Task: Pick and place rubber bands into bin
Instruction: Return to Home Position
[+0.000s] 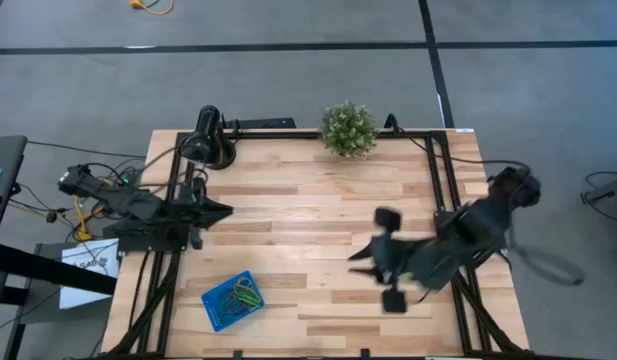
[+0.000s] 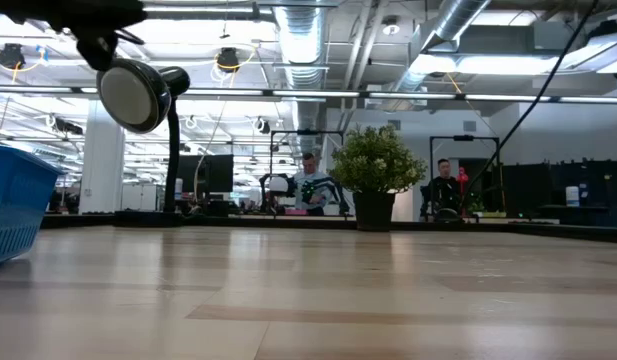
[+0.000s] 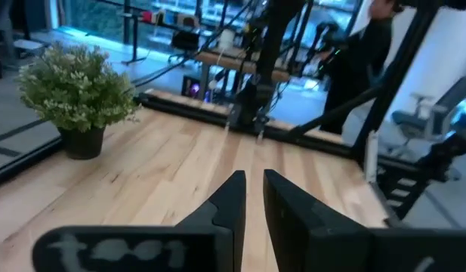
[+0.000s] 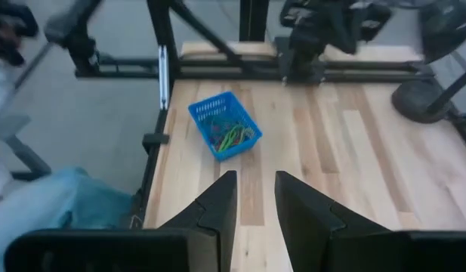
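Note:
The blue bin stands on the wooden table near its front edge, left of centre, and also shows in the right wrist view as the bin. Several rubber bands, green, red and yellow, lie inside it as a heap of bands. My left gripper hovers level at the table's left side, behind the bin, its fingers a narrow gap apart with nothing between them. My right gripper hangs high over the table's right half, slanting down toward the bin, open and empty.
A potted plant stands at the far edge and a black round lamp at the far left corner. Black frame rails run along the table's sides. People show in the room beyond the table.

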You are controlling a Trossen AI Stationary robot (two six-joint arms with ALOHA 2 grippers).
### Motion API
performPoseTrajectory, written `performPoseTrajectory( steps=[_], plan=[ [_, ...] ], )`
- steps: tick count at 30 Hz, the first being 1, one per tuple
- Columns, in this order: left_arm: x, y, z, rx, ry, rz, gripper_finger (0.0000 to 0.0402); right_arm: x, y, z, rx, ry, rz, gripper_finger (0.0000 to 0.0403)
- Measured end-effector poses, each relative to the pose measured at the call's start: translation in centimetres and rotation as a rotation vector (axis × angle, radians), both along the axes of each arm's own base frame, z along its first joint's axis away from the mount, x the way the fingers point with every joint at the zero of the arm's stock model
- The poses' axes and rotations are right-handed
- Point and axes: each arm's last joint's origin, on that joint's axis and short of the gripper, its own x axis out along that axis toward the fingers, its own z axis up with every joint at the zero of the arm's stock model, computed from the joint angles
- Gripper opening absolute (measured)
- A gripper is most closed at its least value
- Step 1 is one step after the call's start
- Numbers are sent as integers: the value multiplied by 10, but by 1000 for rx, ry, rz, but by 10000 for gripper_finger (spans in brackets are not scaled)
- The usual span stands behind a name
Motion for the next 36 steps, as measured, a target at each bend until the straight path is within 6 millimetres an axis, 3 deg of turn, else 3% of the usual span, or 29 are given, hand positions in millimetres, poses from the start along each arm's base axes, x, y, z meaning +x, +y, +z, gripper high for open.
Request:
performPoseTrajectory(
  steps=[4, 7, 10, 15, 17, 20, 24, 28, 36],
  plan=[
    [-19, 7, 0, -57, -24, -50, 35, -31, -22, 27, 41, -66, -1, 87],
    [-29, 11, -4, -70, -7, -54, 35, -49, -31, 20, 35, -90, -20, 87],
    [-34, 14, -6, -71, -3, -31, 35, -58, -33, -19, 85, -121, -72, 87],
    [-33, 14, -11, -85, -1, -27, 35, -72, -36, -121, 174, -273, 2, 87],
    [-32, 13, -10, -101, -17, -24, 35, -79, -48, -154, 219, -363, 40, 87],
    [-32, 13, -6, -108, -59, -26, 35, -95, -76, -185, 291, -494, 98, 87],
    [-32, 15, 1, -91, -128, 26, 35, -113, -108, -203, 302, -638, 186, 87],
    [-33, 18, 4, -37, -146, 152, 35, -121, -131, -213, 264, -674, 100, 87],
    [-41, 23, 5, 14, -165, 219, 35, -131, -153, -223, 248, -680, 54, 87]
  ],
)
